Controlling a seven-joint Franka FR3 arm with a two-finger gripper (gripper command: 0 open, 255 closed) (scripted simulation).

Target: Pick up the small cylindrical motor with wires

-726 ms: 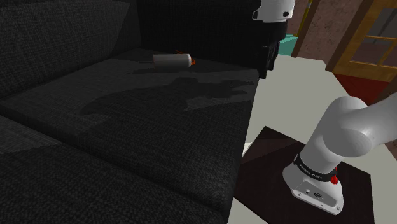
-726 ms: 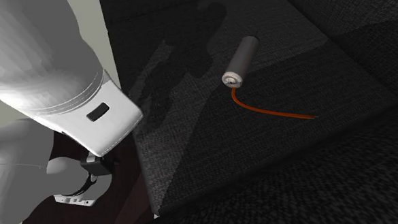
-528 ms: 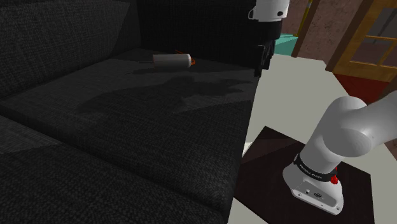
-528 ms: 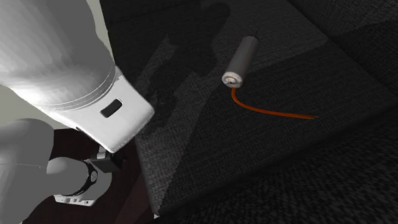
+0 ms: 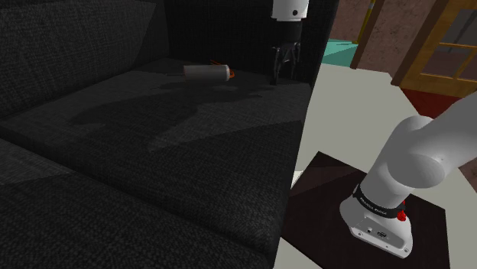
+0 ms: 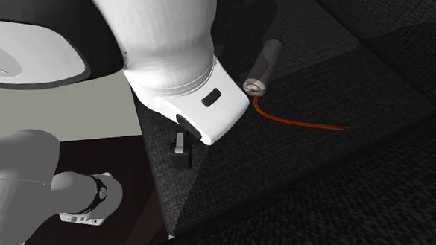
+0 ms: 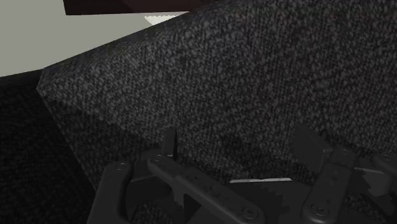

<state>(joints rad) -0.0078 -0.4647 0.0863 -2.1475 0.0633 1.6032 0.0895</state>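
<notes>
The black gripper (image 5: 283,79) hangs, fingers apart and empty, above a dark sofa (image 5: 153,153), near the grey motor (image 5: 206,72) with its orange wire (image 6: 298,123).

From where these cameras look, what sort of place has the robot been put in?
Most likely a living room in a house. There is a dark woven-fabric sofa with deep seat cushions. Behind it stand a wooden door or window frame and a reddish brick-like wall.

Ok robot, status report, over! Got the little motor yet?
Pincer open, empty, over the sofa seat. Motor lying on its side on the seat, apart from pincer, orange wire trailing. Nothing between them.
</notes>
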